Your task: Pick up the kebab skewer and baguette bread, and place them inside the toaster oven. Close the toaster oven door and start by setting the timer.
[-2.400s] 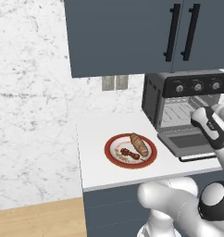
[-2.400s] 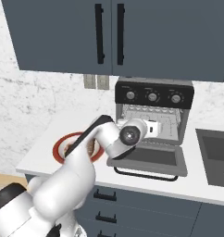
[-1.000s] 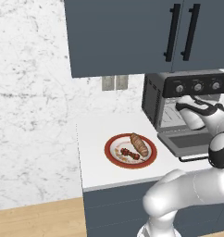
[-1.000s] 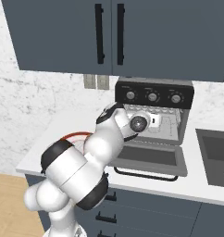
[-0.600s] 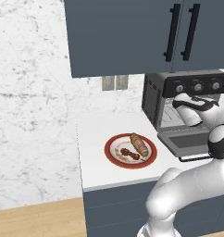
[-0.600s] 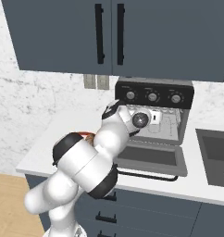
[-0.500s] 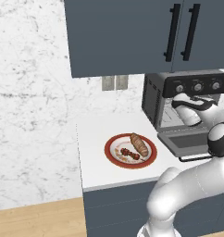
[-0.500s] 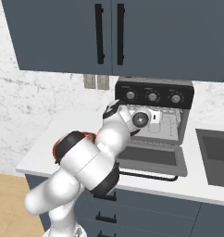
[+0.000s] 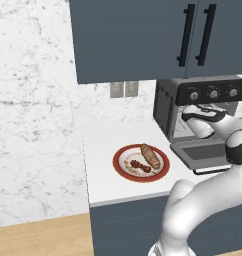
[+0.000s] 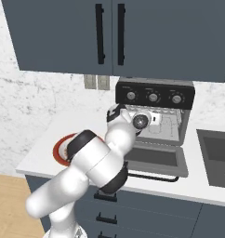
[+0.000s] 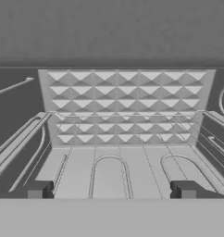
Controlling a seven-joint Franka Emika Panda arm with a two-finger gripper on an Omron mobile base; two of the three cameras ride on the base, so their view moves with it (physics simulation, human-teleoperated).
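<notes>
Left base view: the toaster oven (image 9: 200, 112) stands on the counter (image 9: 100, 175) with its door (image 9: 203, 154) dropped flat. The arm reaches into the open cavity. The kebab skewer (image 9: 140, 165) and the baguette bread (image 9: 150, 156) both lie on the red-rimmed plate (image 9: 122, 170), side by side, well apart from the oven and to its left. Neither item is loaded yet.

Right base view: the wrist sits at the mouth of the oven (image 10: 154, 114), above the lowered door (image 10: 154, 158). The plate (image 10: 58, 152) is partly hidden behind the arm. A sink (image 10: 216, 153) lies to the right of the oven.

Hand view: the end effector (image 11: 111, 189) looks straight into the oven cavity, over the wire rack (image 11: 109, 171) toward the patterned rear wall. The two fingertips (image 11: 37, 189) stand wide apart with nothing between them: released and empty.

Judgement: the door-opening step appears complete, and the pick-up step is in hand but not begun. The next move calls for pulling the end effector out of the cavity, swinging left over the plate, and lowering onto one food item with the fingers astride its narrow width.
</notes>
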